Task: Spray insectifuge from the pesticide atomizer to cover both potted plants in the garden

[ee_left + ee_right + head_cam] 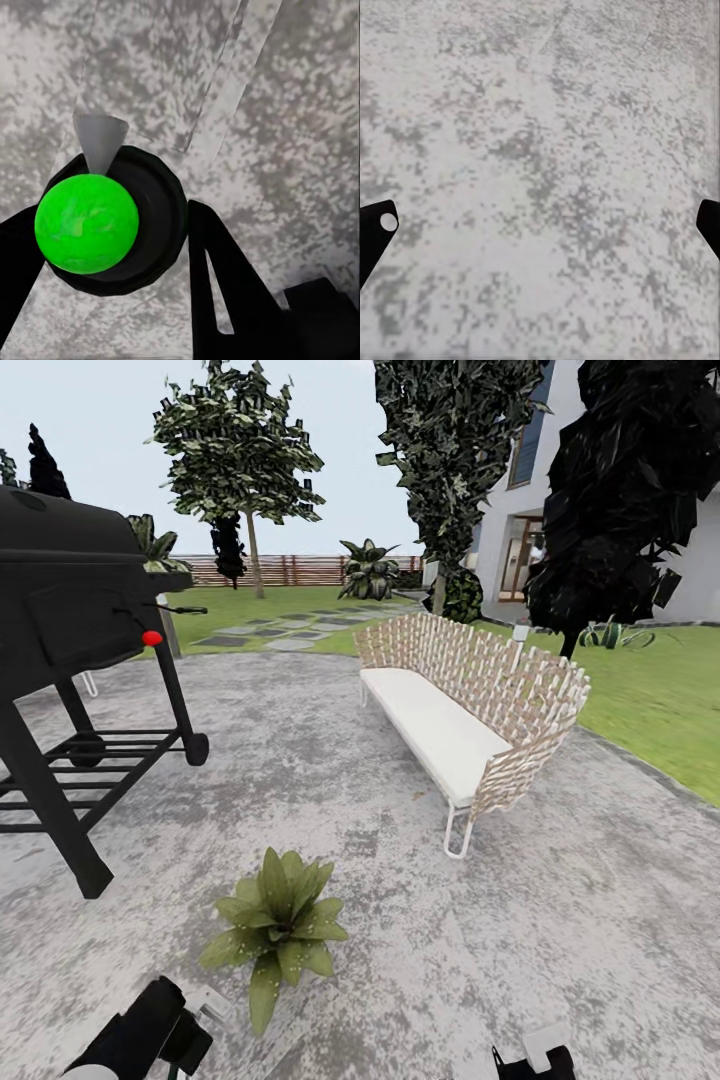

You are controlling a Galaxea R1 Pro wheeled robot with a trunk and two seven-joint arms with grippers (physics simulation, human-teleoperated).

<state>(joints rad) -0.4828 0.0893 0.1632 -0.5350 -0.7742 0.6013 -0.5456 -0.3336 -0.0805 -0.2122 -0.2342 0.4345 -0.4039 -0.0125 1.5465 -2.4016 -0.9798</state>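
Potted plant [277, 927] on rough paving [330, 780]

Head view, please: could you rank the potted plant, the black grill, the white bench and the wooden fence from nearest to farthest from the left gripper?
From the left gripper at the bottom left:
1. Potted plant, just ahead on the paving.
2. Black grill, farther ahead, at the left.
3. White bench, across the paving, at the right.
4. Wooden fence, far behind the lawn.

No legible text or labels.
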